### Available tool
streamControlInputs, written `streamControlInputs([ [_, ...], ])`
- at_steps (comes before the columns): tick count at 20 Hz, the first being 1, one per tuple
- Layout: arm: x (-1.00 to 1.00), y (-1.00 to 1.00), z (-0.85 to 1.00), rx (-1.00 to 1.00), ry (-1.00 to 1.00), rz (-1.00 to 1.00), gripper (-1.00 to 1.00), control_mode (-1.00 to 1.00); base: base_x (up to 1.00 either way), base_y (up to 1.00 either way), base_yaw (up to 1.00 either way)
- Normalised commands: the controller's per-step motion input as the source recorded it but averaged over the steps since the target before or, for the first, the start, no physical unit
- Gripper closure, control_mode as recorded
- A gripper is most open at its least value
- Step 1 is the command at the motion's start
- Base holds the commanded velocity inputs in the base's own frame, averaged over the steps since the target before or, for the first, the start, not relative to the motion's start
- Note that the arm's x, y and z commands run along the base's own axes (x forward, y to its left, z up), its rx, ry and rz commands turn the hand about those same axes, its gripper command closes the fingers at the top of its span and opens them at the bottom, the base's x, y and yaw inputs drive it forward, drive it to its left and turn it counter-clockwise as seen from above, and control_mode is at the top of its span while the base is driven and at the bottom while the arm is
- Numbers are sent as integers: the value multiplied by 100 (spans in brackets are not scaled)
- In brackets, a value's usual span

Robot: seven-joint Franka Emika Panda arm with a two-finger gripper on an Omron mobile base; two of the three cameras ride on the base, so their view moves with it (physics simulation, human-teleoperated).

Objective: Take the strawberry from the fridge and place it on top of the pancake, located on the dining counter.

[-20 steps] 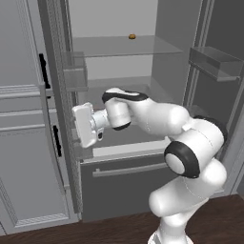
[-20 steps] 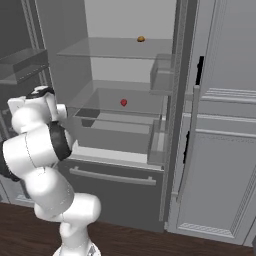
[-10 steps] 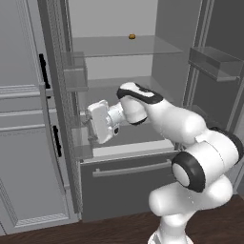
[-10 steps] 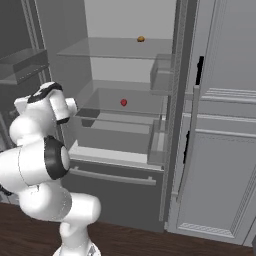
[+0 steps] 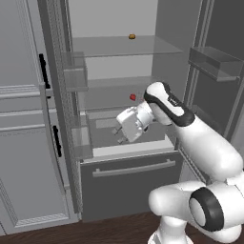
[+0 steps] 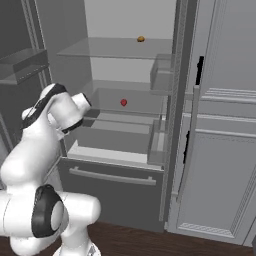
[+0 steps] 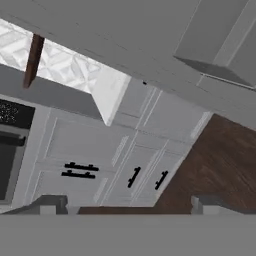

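Fridge point(image 5: 119, 62) is open, doors swung wide. The strawberry point(image 5: 133, 97) sits on the middle glass shelf point(image 5: 114, 83), toward the front and roughly mid-width; in the right base view it is the red dot point(image 6: 123, 102) behind the shelf's front edge. Nothing touches it.

Claw point(image 5: 120, 135) hangs in front of the fridge below that shelf's front edge, above the bottom drawer point(image 5: 128, 178). Its fingers point(image 7: 52, 204) stand wide apart with nothing between them. It looks away from the interior: the hand view shows panelled cabinets point(image 7: 125, 150) with dark handles and wood floor point(image 7: 220, 160), not the shelf.

Step in hand, as I judge it: reach for the strawberry, grasp not yet begun.

How to do it well:
- turn the wrist so the fingers face into the fridge
- lift above the shelf's front edge before going in, since the shelf sits between claw and fruit
- keep under the upper shelf point(image 5: 121, 45) that carries the small orange-brown lump point(image 5: 132, 36); don't confuse it with the target
- straddle the fruit evenly and close gently, because it's tiny and round and likely rolls off toward the back wall

Hard to make out:
- finger tips are mostly cut off at the bottom of the hand view
- in the left base view the fingers are small and pale against the hand
- the claw is behind the arm's elbow point(image 6: 55, 107) in the right base view
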Motion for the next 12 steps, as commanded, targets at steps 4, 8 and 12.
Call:
streamControlInputs([
  [4, -72, -84, 0, -22, -44, 0, -100, -100, 0, 0, 0],
  [8, -82, -86, 0, -20, -40, -1, -100, -100, 0, 0, 0],
  [12, -88, -77, -2, -18, -31, -14, -100, -100, 0, 0, 0],
])
